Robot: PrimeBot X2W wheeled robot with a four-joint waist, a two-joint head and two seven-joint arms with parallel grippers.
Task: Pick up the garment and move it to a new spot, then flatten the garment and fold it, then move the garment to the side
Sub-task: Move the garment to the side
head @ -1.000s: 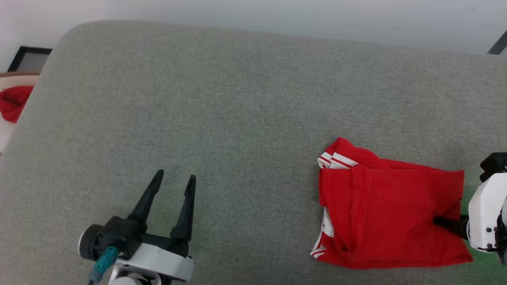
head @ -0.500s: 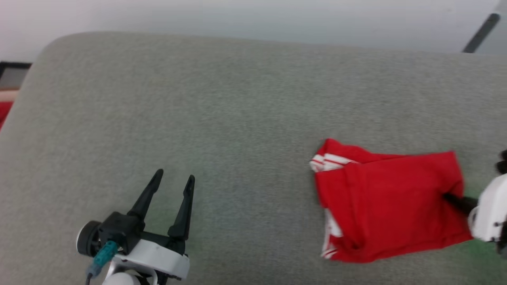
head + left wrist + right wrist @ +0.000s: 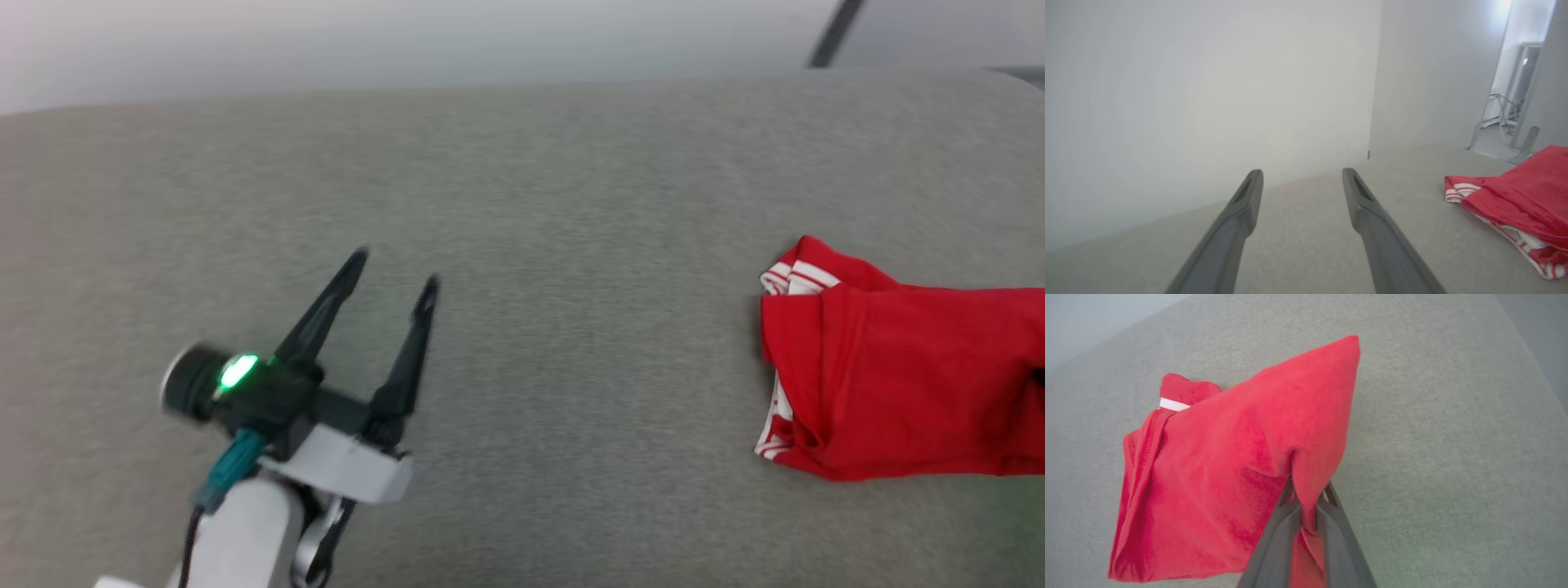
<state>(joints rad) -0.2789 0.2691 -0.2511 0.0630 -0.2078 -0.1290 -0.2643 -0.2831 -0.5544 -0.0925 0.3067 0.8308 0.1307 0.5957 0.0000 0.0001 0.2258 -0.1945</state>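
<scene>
Now: right end effector (image 3: 1308,484) pinching red garment (image 3: 1229,465) edge (striped trim (image 3: 798,274) showing); left end effector (image 3: 395,269) spread.

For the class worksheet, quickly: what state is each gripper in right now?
Left gripper: jaws open, holding nothing.
Right gripper: jaws shut on the garment.

garment (image 3: 898,376): solid red jersey, trim bands (image 3: 796,276) striped white and red. upholstered surface (image 3: 531,204): flecked grey-beige weave. left gripper (image 3: 395,269): black fingers, white housing, green light (image 3: 237,369) lit, teal connector (image 3: 233,472). wall (image 3: 1208,81): plain off-white.
</scene>
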